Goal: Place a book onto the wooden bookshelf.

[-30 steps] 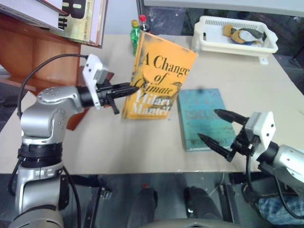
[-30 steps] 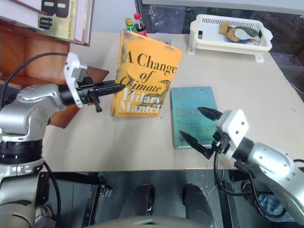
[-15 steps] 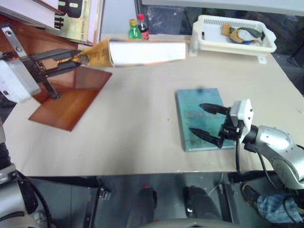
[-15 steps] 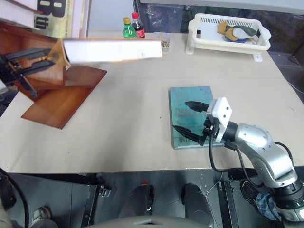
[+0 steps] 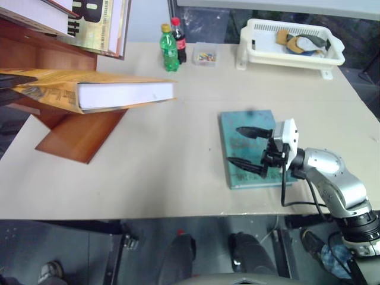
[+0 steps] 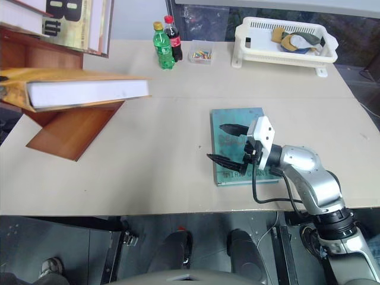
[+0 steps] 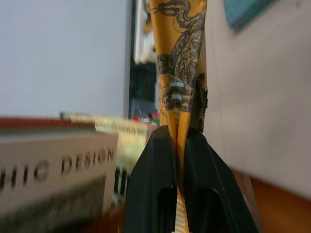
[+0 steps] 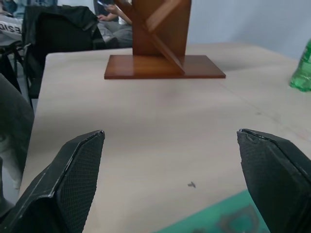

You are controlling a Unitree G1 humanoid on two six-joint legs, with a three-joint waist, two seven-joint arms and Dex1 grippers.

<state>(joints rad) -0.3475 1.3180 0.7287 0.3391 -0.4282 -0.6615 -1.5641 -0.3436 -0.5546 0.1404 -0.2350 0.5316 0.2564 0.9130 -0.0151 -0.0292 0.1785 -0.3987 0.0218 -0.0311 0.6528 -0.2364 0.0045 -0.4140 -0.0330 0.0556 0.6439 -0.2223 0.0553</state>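
Note:
The orange-yellow book (image 5: 122, 95) hangs level above the table's left side, white page edges facing me, beside the wooden bookshelf (image 5: 80, 133). My left gripper (image 7: 179, 133) is shut on the book's cover, seen close up in the left wrist view; the book's held end runs off the left edge of the head views. The book sits just below the slanted board that carries other books. My right gripper (image 5: 244, 146) stands open, pointing left, low over the thin teal book (image 5: 244, 119). The shelf's base and crossed boards (image 8: 163, 43) lie straight ahead in the right wrist view.
White and gold books (image 5: 98, 24) lean on the shelf's upper board. A green bottle (image 5: 168, 41), a cola bottle (image 5: 179, 34) and a small box (image 5: 205, 56) stand at the table's back. A white basket (image 5: 325, 59) sits at the back right.
The book turned from upright with its cover facing me to lying level, and was carried left to the shelf. The left arm swung out left. The right gripper shifted left over the teal book.

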